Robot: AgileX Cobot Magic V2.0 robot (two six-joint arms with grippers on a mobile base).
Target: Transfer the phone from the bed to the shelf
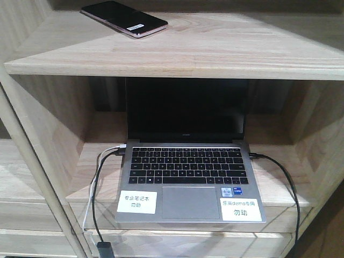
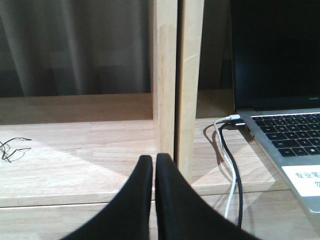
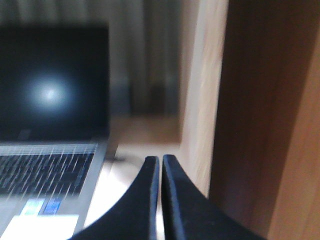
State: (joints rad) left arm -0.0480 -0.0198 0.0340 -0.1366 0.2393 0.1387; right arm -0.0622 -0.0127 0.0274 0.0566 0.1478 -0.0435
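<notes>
— Where's the phone (image 1: pixel 124 18) now? I can't spot it near either arm.

— Upper left of the front view, lying flat on the top plank of the shelf (image 1: pixel 215 51), near the left end and a bit back from the front edge. Sticker side up. So it looks to me as if the placing itself is done.

— And the arms?

— Both low, down at the level of the laptop (image 1: pixel 188 177). The left tool (image 2: pixel 154 162) has its two black fingers pressed together with nothing between them, pointing at the wooden upright (image 2: pixel 177 85) in the middle of its view. The right tool (image 3: pixel 160 165) is closed and empty too, with the laptop at the left of its frame and a wooden side panel (image 3: pixel 210 100) filling the right. That view is blurred, so I can't say how near it sits.

— What would worry you from here?

— Mostly the pulling away. The left tool is close to that upright and to the black cable (image 2: pixel 231 175) and white cable (image 2: pixel 222 150) running down from the laptop's side. If it swings toward the right of its frame, I'd guess it could snag them and drag the laptop.

— And the phone?

— It's a glossy slab on smooth wood. A knock to the shelf could slide it toward the edge. Otherwise it seems safe up there.
</notes>
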